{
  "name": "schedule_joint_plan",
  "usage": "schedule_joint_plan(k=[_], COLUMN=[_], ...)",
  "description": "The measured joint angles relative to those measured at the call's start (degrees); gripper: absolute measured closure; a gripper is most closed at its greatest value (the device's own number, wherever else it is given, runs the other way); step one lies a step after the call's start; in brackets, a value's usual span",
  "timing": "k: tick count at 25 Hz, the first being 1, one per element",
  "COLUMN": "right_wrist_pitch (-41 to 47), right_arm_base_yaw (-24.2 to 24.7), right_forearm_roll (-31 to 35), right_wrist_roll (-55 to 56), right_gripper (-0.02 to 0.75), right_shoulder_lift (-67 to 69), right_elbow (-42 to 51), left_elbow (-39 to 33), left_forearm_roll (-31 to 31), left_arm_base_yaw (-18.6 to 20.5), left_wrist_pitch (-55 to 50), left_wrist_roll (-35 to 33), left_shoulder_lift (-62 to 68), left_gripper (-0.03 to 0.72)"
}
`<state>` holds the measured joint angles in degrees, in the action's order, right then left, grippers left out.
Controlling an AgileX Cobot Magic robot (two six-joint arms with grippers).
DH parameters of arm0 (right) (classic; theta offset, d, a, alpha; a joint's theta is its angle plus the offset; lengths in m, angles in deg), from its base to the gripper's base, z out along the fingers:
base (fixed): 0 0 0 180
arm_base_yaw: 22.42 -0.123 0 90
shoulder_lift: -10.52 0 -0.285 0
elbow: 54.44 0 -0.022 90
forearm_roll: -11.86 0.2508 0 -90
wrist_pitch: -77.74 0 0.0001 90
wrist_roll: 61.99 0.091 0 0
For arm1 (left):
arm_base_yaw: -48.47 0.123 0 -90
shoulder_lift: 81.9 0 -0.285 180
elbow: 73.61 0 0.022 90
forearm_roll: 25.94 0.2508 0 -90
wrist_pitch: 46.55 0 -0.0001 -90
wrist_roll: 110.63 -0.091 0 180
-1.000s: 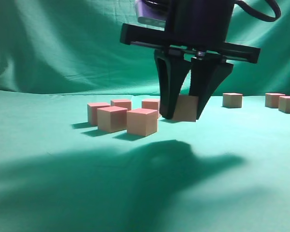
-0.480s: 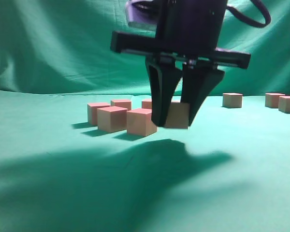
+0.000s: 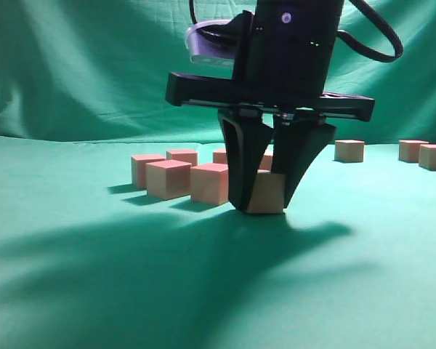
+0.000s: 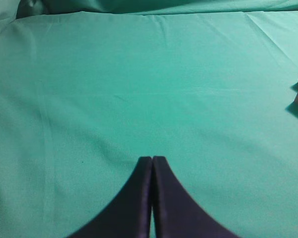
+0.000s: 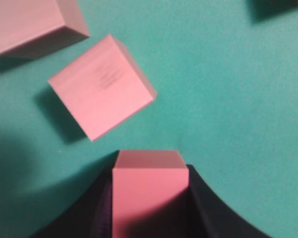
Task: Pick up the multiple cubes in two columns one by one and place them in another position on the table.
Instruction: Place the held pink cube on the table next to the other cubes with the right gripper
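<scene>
One pink cube (image 3: 267, 201) sits clamped between the two dark fingers of the right end effector (image 3: 265, 206), which stands part-way closed, its span set by the cube's width. In the exterior view the fingertips and the cube's bottom edge are down at the green tabletop (image 3: 94, 291); whether the cube rests on the cloth or hangs a hair above it cannot be told. The right wrist view shows the same cube (image 5: 150, 191) gripped on both flanks, its top face showing between the fingers.

At about ten o'clock from the held cube in the exterior view lies a cluster of loose cubes (image 3: 168, 179), the nearest of them (image 3: 209, 183) just beside the left finger, apart from it. More cubes stand behind the end effector, partly hidden. Three further cubes (image 3: 349, 150) stand well apart at about two o'clock, near the draped backdrop (image 3: 80, 65).

In the right wrist view a tilted-looking cube (image 5: 101, 85) lies at about eleven o'clock from the held one, not touching it, with another at the upper left corner.

The left end effector (image 4: 152, 161) hovers over bare cloth with its fingers pressed together, holding nothing; two cubes show at the right edge of its view, around three o'clock.
</scene>
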<state>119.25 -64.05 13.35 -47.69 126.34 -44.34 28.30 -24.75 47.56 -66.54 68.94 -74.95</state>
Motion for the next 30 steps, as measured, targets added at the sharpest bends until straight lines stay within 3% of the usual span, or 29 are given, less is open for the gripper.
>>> schedule_joint_plan(k=[9,15,18,26,29,30], right_wrist_pitch=[0.10,0.48,0.48,16.87,24.21,26.09], right_arm_base_yaw=[0.00,0.00,0.00,0.00,0.00,0.00], right_forearm_roll=[0.00,0.00,0.00,-1.83,-4.10,-4.46], right_wrist_roll=[0.00,0.00,0.00,-1.55,-1.55,-1.55], right_gripper=[0.477,0.175,0.078,0.069,0.175,0.157], right_shoulder_lift=[0.25,0.34,0.34,0.34,0.34,0.34], right_elbow=[0.00,0.00,0.00,-8.35,-13.85,-16.26], left_elbow=[0.00,0.00,0.00,0.00,0.00,0.00], left_forearm_roll=[0.00,0.00,0.00,0.00,0.00,0.00], left_arm_base_yaw=[0.00,0.00,0.00,0.00,0.00,0.00], left_wrist_pitch=[0.00,0.00,0.00,0.00,0.00,0.00], left_wrist_roll=[0.00,0.00,0.00,0.00,0.00,0.00], left_shoulder_lift=[0.00,0.00,0.00,0.00,0.00,0.00], left_gripper=[0.688,0.688,0.688,0.688,0.688,0.688])
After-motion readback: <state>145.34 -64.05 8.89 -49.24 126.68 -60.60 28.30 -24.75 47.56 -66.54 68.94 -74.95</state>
